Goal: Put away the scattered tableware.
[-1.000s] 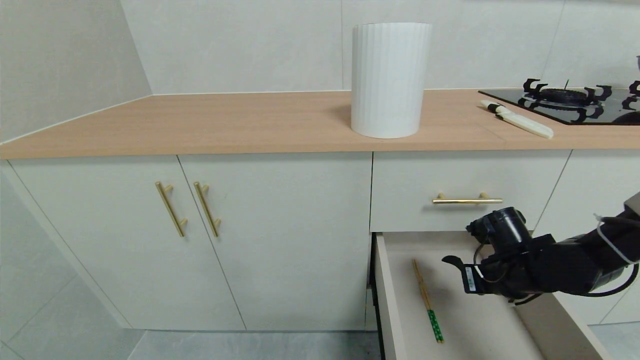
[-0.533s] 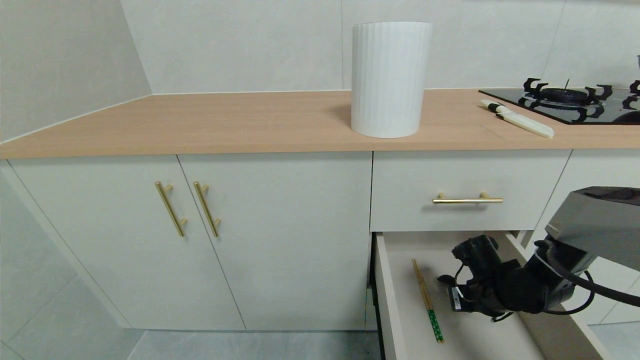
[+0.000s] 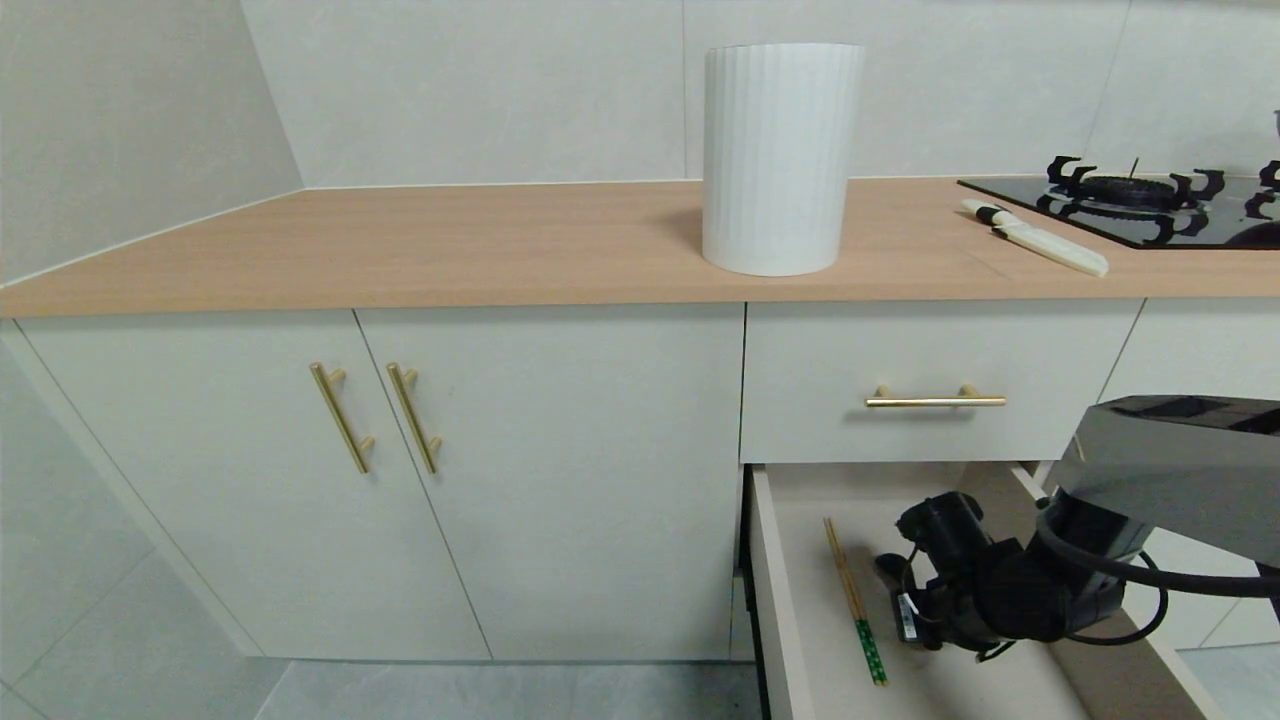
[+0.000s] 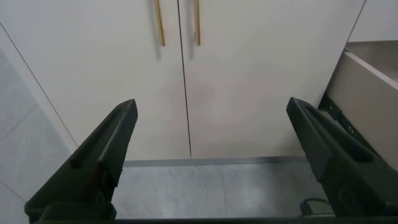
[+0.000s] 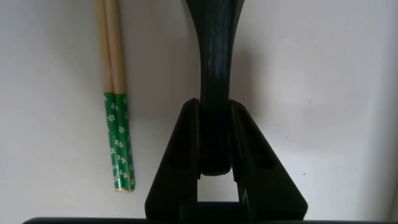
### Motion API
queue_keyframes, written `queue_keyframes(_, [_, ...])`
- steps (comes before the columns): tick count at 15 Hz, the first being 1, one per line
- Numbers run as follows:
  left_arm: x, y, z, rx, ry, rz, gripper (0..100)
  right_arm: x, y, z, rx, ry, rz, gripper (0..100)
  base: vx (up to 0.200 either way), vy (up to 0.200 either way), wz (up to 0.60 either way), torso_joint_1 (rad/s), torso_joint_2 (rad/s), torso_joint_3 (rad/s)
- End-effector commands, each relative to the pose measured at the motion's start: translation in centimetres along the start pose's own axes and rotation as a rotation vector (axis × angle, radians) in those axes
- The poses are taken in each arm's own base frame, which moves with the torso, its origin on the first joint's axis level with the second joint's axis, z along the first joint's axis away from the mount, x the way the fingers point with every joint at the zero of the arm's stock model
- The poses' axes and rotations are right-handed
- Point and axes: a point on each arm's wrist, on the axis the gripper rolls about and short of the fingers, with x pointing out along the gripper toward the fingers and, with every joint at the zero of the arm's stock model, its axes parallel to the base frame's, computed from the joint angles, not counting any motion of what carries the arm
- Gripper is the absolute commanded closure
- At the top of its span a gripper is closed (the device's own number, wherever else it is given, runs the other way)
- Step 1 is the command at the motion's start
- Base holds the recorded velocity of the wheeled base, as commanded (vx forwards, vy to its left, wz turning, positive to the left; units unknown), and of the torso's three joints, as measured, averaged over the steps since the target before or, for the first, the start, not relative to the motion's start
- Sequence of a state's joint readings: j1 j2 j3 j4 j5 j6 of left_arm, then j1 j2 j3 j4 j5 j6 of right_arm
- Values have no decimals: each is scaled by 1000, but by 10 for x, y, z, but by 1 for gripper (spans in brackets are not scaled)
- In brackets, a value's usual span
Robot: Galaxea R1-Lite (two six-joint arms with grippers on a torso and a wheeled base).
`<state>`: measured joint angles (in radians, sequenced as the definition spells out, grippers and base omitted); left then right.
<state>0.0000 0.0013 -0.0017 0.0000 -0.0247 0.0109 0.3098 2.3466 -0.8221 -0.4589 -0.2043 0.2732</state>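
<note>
Well, nearest me the right gripper (image 3: 905, 592) hangs low inside the open drawer (image 3: 775, 560), clamped on a slim black utensil (image 5: 214, 56). I'd judge it is held low so the utensil can be laid flat rather than dropped. Chopsticks (image 3: 853, 610) lie on the drawer floor just beside that gripper, not touching it. The utensil's far end is cut off, so I cannot say whether it is a spoon or a ladle. The left gripper (image 4: 211, 112), spread wide and empty, faces the cabinet doors (image 4: 186, 81). Well above the right gripper, on the tabletop (image 3: 450, 240), a knife (image 3: 1035, 240) lies beside the stove (image 3: 1130, 205). A white canister (image 3: 780, 160) stands nearby, its inside hidden.
</note>
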Motion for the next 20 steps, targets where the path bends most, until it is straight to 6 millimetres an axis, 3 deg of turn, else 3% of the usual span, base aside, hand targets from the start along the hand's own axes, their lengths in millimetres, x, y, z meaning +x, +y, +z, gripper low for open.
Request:
queue_keyframes(1, [0,0,0,0,0,0,0,3,0,-1,-2,6,-2,100,0,0,0,0,0,0])
queue_keyframes(6, [0,0,0,0,0,0,0,3,0,-2,-3,8,-2,100,0,0,0,0,0,0])
queue_keyframes(7, [0,0,0,0,0,0,0,3,0,-1,-3,6,-2,0,0,0,0,0,0,0])
queue_keyframes(14, [0,0,0,0,0,0,0,0,0,0,0,1,0,0,0,0,0,0,0,0])
queue_keyframes(20, [0,0,0,0,2,0,0,-101,-14,13,26,-186,20,0,0,0,0,0,0,0])
